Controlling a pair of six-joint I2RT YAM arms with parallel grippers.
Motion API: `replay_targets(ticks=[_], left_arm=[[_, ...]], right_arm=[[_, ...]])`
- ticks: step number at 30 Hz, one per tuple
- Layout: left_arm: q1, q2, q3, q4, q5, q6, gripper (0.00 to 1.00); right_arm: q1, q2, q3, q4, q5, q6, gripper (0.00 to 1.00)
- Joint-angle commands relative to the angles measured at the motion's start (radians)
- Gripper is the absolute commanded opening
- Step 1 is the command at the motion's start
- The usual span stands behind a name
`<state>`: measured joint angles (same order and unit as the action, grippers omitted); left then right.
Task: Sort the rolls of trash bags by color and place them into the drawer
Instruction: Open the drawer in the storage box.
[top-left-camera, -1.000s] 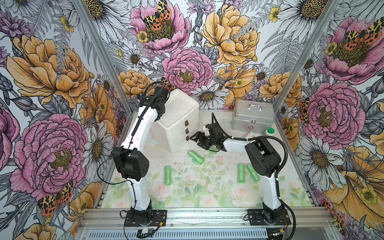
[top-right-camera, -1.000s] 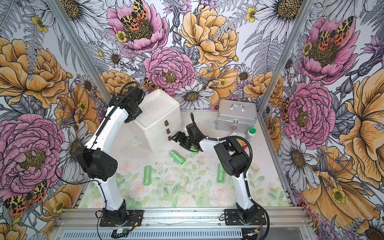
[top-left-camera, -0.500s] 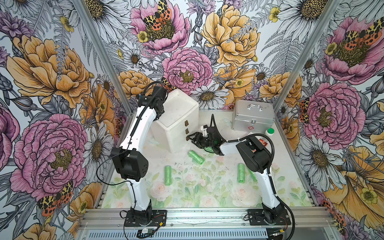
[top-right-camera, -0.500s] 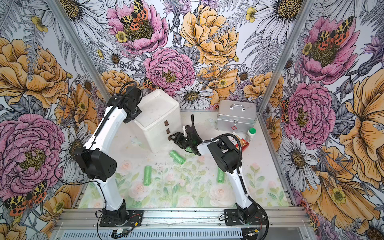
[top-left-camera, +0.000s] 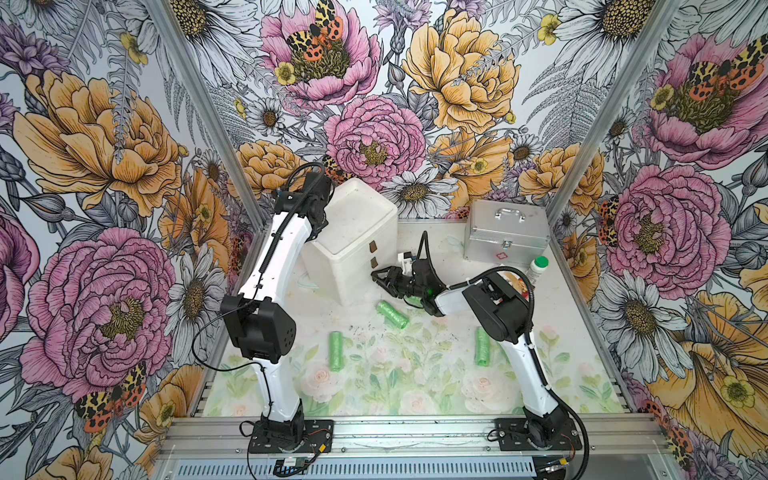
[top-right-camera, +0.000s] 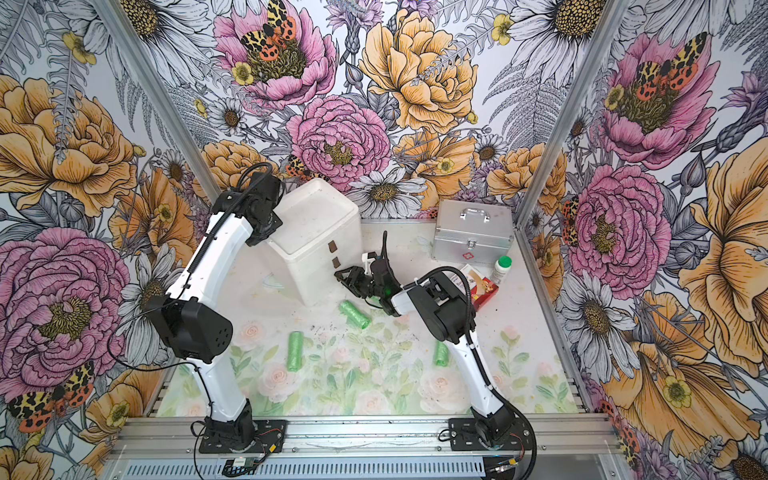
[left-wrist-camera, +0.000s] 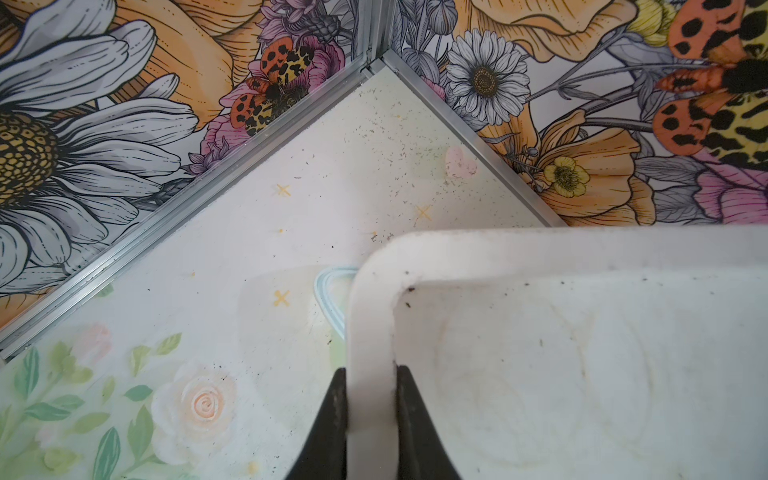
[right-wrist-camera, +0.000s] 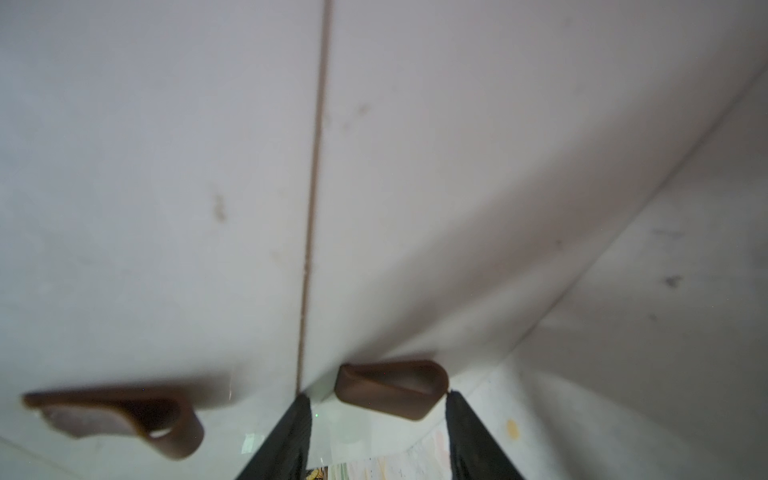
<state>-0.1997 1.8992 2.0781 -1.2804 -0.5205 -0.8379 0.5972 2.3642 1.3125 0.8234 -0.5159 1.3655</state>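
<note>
R-wrist view: one pull tab (right-wrist-camera: 112, 415) blurred; green roll (top-right-camera: 441, 356) partly hidden behind R arm (top-right-camera: 469, 359) in top view

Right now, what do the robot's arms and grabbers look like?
The left arm and right arm are smooth and white, with chunky black joints and black cables looping alongside. The left gripper and right gripper have black, wedge-shaped fingers.

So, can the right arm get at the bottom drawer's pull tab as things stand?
Likely yes: its fingers sit open on either side of that brown pull tab, with nothing between.
</note>
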Motion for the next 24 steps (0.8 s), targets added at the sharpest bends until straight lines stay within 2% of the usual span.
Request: replay_targets(ticks=[1, 8, 10, 11, 24], left_arm=[[-0.026, 0.045, -0.060, -0.093, 0.240, 0.057, 0.00], [-0.024, 0.047, -0.060, -0.093, 0.240, 0.059, 0.00], [-0.024, 0.044, -0.059, -0.094, 0.240, 0.059, 0.00], [-0.023, 0.042, -0.060, -0.094, 0.240, 0.059, 0.00], [-0.017, 0.023, -0.070, -0.094, 0.232, 0.053, 0.00]], right_arm=[[0.007, 0.080, 0.025, 0.158, 0.069, 0.063, 0.46], [0.008, 0.083, 0.008, 0.205, 0.076, 0.070, 0.22], [0.007, 0.077, -0.004, 0.214, 0.075, 0.070, 0.10], [0.008, 0.074, -0.008, 0.223, 0.074, 0.070, 0.01], [-0.021, -0.013, -0.166, 0.290, 0.068, 0.061, 0.00]])
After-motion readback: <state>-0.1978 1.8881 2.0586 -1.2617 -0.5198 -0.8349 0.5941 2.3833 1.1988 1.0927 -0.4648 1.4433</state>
